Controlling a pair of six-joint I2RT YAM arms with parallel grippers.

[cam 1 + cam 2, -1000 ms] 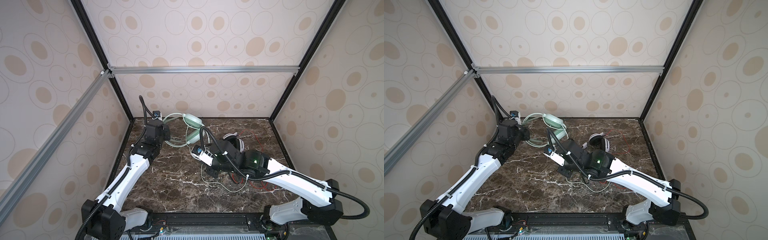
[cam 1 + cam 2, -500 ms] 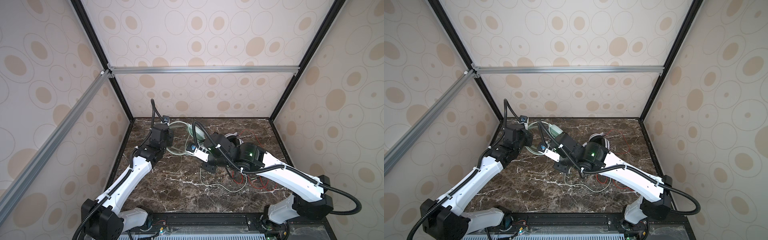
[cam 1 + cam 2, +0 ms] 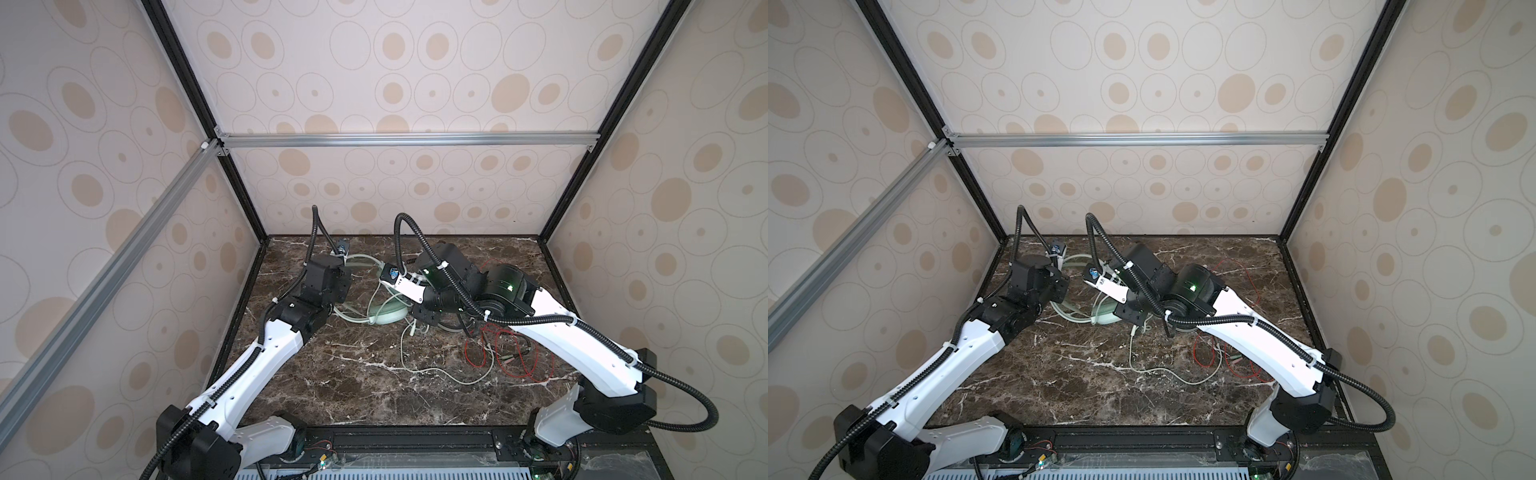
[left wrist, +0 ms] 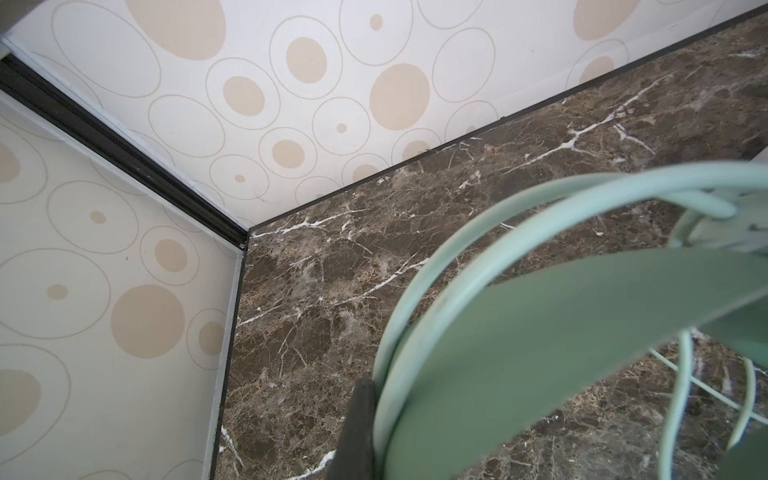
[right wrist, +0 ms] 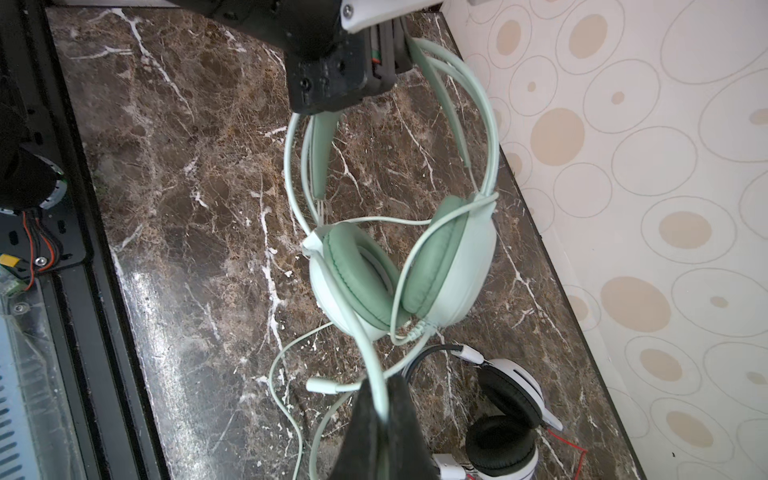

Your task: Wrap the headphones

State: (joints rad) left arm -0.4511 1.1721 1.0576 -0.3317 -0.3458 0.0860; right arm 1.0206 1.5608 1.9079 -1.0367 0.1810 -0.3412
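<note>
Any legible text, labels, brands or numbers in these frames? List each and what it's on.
None legible.
mint-green headphones: no print visible.
white-and-black headphones: no print visible.
blue mark on the right arm's camera: too small to read.

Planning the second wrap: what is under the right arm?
The white headphones lie under the right arm, clear in the right wrist view, their red cable trailing out. In both top views the arm hides most of them.
</note>
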